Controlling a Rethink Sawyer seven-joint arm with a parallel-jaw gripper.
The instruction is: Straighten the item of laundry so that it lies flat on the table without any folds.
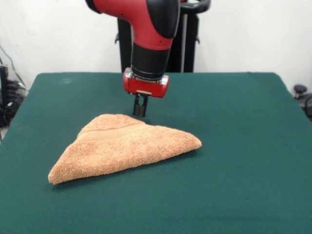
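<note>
1. Front view: the towel point(124, 147) lay folded into a rough triangle on the table point(253, 146), its peak pointing towards the gripper point(140, 113).
2. Relative to the towel, the gripper hung just behind that far peak, low over the table.
3. To unfold well, I judged it should pinch only the top layer at an edge, lift slightly, and draw it clear across.
4. The fingers sat nearly together, holding nothing; contact with the towel's edge could not be told.

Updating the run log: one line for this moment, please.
orange-tan terry towel: folded triangle | dark green felt table: towel central | gripper: shut, at far corner
</note>
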